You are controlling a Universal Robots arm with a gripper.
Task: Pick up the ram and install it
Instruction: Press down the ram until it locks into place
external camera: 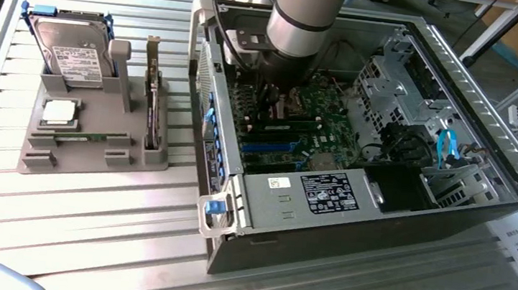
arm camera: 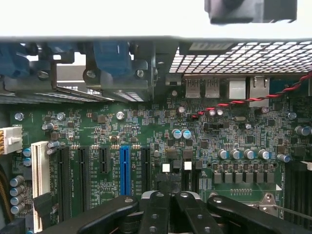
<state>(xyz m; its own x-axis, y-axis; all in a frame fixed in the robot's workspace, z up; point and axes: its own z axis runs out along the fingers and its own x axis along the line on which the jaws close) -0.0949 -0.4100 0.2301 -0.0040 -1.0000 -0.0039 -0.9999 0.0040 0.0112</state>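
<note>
The ram [external camera: 81, 138] stood on edge in a slot of the grey holder [external camera: 36, 158] on the tabletop [external camera: 86, 228], likely so it could be grasped cleanly. The gripper [arm camera: 168, 197] hung low over the motherboard [arm camera: 146, 122] inside the open computer case [external camera: 348, 219]. Its fingers were clenched together, and they held nothing.

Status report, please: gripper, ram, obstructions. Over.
Gripper shut, nothing seen in it, over the motherboard inside the case. A ram stands in the grey holder. Nothing seen blocking.
</note>
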